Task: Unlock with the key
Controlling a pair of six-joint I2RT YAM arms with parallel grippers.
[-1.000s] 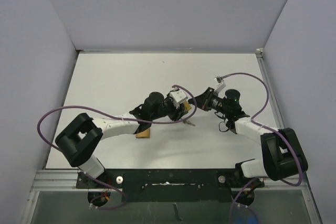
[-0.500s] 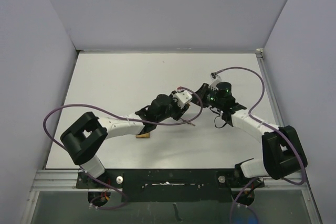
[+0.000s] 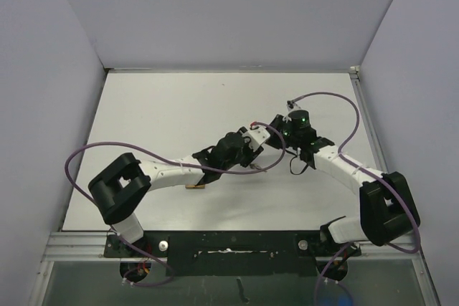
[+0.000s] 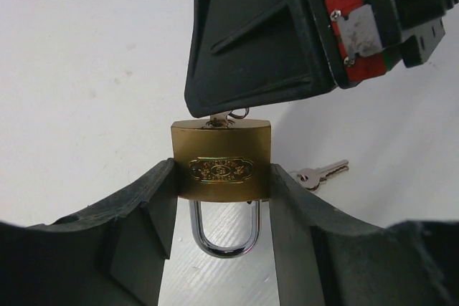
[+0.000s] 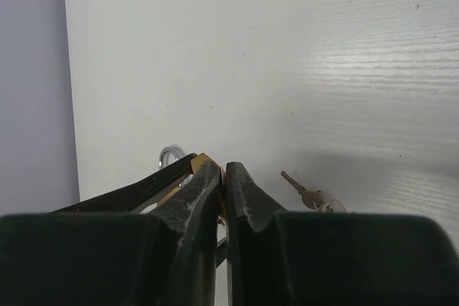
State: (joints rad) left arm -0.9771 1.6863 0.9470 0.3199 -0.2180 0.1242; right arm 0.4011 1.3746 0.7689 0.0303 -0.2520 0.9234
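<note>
At mid-table, left fingers (image 4: 143, 213) half-spread around the padlock (image 4: 222, 170), right fingers (image 4: 251, 48) tight on its key (image 4: 228, 118).

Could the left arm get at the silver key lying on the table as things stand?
Probably not yet: the left gripper is occupied, jaws holding the brass padlock, though the small silver key lies uncovered beside it.

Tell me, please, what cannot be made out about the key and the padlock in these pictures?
- Left wrist view: the right gripper covers the key at the padlock; how deep it sits cannot be seen.
- Right wrist view: its own shut fingers hide what they pinch; only the padlock's edge shows.
- Top view: both wrists cover the padlock; the spare key is too small for detail.
</note>
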